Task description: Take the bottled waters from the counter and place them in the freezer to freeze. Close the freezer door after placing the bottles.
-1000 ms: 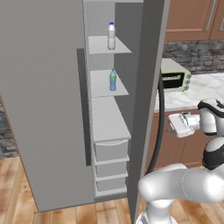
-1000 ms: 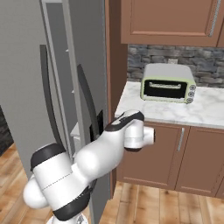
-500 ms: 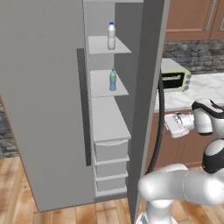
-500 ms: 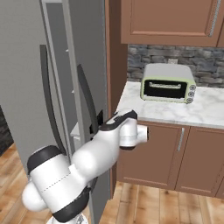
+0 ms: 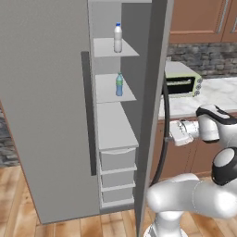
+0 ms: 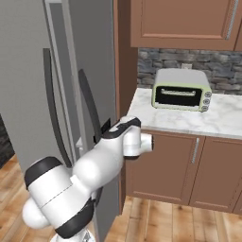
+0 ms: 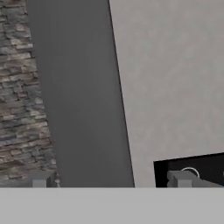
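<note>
The freezer (image 5: 46, 102) stands open. Both bottled waters are inside: one (image 5: 117, 38) upright on the top shelf, the other (image 5: 119, 85) upright on the shelf below. The open door (image 5: 155, 92) is seen edge-on, with its long dark handle (image 5: 163, 139) on the outer side. My gripper (image 5: 173, 133) hangs just outside that door, close to the handle, open and holding nothing. In the hand view the fingertips (image 7: 41, 179) stand wide apart in front of the grey door face (image 7: 175, 78). The marble counter (image 5: 217, 92) lies to the right.
A pale green toaster oven (image 5: 183, 79) sits on the counter (image 6: 212, 118), also seen from the right (image 6: 182, 90). Brown cabinets (image 6: 189, 165) stand below and above it. A stone wall (image 7: 22, 87) shows past the door's edge. Drawers (image 5: 118, 159) fill the freezer's lower part.
The hand has moved a little to the left, closer to the outer face of the open door. The jaws stay wide open. Both bottles have not moved.
</note>
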